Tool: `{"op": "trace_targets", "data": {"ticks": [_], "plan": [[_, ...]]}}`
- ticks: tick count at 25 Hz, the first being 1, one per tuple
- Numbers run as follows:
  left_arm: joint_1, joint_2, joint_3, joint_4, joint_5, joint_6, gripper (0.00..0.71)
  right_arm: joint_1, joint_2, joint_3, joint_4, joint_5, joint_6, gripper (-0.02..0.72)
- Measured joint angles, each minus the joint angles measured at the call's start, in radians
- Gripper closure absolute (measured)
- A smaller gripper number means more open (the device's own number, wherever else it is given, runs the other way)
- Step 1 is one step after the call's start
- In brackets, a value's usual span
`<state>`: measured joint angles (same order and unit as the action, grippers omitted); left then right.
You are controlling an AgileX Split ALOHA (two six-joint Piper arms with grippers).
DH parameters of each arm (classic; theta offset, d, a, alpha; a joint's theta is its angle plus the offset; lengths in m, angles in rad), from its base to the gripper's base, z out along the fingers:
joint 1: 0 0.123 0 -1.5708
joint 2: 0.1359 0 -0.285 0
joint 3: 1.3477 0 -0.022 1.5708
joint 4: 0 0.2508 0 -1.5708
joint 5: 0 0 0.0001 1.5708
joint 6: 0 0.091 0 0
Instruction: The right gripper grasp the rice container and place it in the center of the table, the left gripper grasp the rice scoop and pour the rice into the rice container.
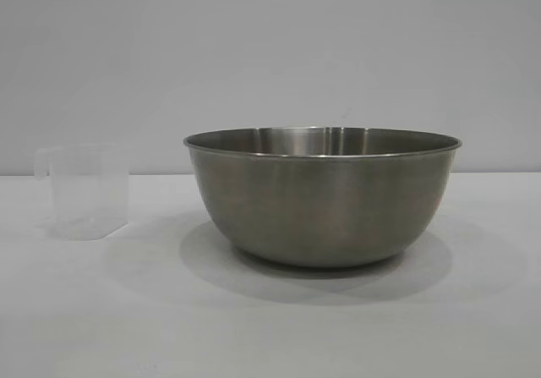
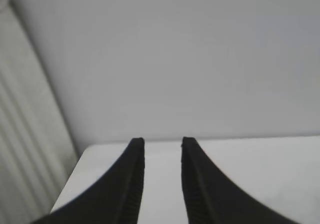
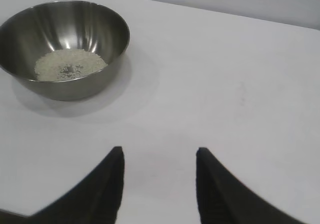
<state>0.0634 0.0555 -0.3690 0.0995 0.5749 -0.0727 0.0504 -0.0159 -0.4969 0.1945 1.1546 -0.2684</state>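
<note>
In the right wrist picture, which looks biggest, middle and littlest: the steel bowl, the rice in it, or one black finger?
1. Steel bowl, biggest.
2. Right gripper's finger, though it sits very near the camera, so its rank is unsure.
3. Rice, the smallest patch.

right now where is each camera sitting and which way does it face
Exterior: level with the table, facing the rice container side-on, rice scoop at its left; no arm shows.
Left wrist: behind the open left gripper, facing the table's edge and the wall.
Right wrist: above the open right gripper, looking down at the rice in the container.
Exterior and right wrist share the container.
</note>
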Motion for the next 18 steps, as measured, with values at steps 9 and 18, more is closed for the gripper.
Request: {"op": "trace_targets", "data": {"ticks": [9,18], "plan": [[0.000,-0.070,-0.117,-0.145,0.367,0.135,0.577,0.000,0.000,0.000,0.002,0.000,0.000,0.384],[0.000,-0.073,-0.122,-0.137,0.547,0.138,0.577,0.000,0.000,0.000,0.002,0.000,0.000,0.384]]}}
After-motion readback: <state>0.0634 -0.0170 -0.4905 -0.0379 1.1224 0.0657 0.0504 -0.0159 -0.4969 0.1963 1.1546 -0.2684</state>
